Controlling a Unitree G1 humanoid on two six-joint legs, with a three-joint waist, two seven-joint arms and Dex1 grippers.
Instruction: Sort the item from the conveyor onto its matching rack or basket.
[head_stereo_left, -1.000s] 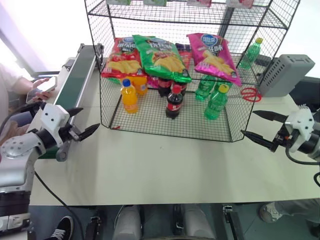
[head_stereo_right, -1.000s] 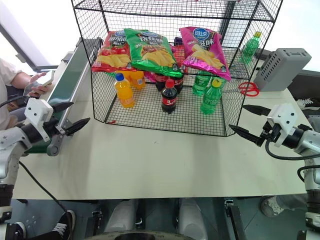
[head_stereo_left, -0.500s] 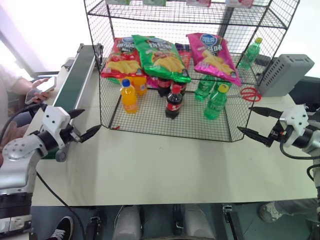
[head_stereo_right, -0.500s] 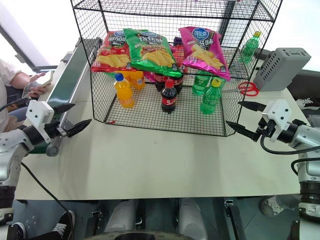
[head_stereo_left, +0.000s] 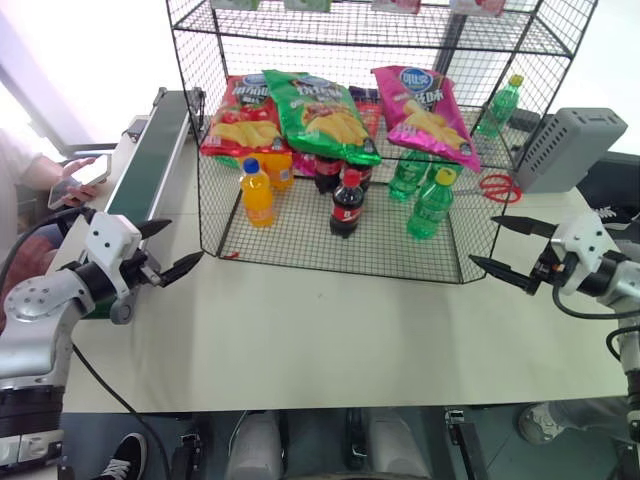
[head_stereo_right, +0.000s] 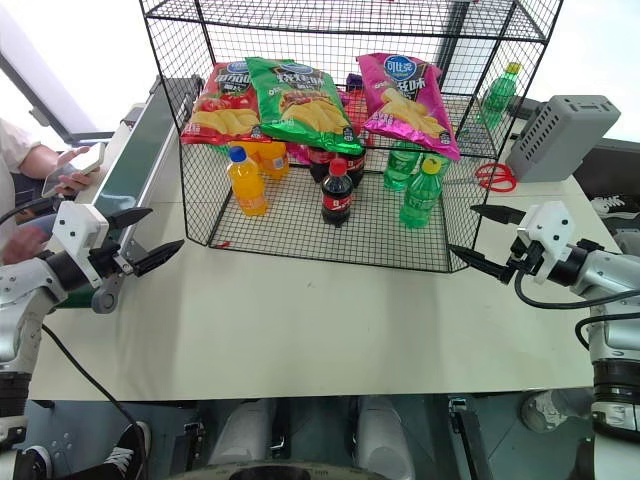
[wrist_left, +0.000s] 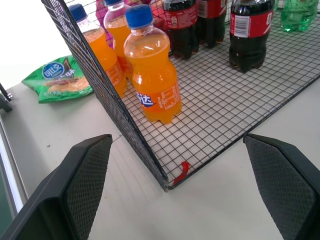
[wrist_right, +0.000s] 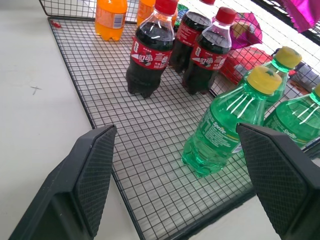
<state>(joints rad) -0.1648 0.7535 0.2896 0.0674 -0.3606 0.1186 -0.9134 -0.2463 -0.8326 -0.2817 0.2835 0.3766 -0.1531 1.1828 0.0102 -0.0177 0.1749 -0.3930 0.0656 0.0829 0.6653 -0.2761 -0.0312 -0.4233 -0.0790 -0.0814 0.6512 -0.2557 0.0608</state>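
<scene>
The glossy magenta-pink chip bag (head_stereo_left: 425, 112) lies on the black wire-grid rack (head_stereo_left: 340, 255); sorting looks done; left gripper (head_stereo_left: 162, 249) and right gripper (head_stereo_left: 510, 250) gape wide, empty.

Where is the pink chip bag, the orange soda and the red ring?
pink chip bag (head_stereo_right: 408, 92), right eye view, on its yellow chips picture
orange soda (wrist_left: 151, 74), left wrist view, on the bottle's body
red ring (head_stereo_left: 500, 187), left eye view, on its loop
</scene>
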